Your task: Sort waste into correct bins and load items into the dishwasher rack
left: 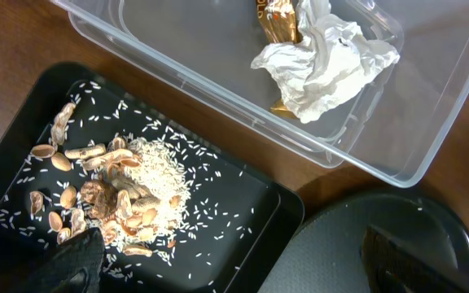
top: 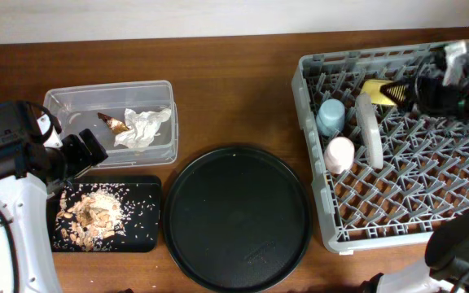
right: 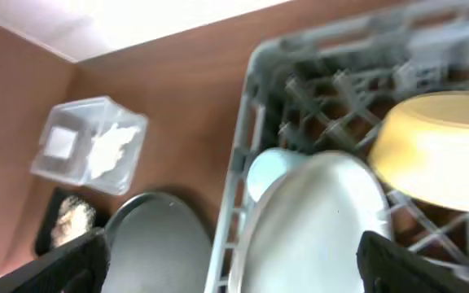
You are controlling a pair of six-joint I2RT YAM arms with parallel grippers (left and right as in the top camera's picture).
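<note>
The crumpled white napkin (top: 142, 128) and the brown-gold wrapper (top: 116, 123) lie in the clear tub (top: 72, 101); both also show in the left wrist view, napkin (left: 324, 65) and wrapper (left: 275, 20). Beige food scraps (top: 94, 213) lie in the shallow black tray (top: 145, 240), also seen from the left wrist (left: 120, 195). The grey rack (top: 397, 203) holds the blue cup (top: 330, 115), pink cup (top: 340, 153), upright plate (top: 370, 130) and yellow bowl (top: 379, 91). My left gripper (top: 84, 150) is open and empty above the black tray. My right gripper (top: 430, 85) is open and empty over the rack's far side.
A large round black tray (top: 236, 216) lies on the brown table between the bins and the rack. The right wrist view shows the plate (right: 316, 220), yellow bowl (right: 446, 155) and blue cup (right: 271, 171) close below.
</note>
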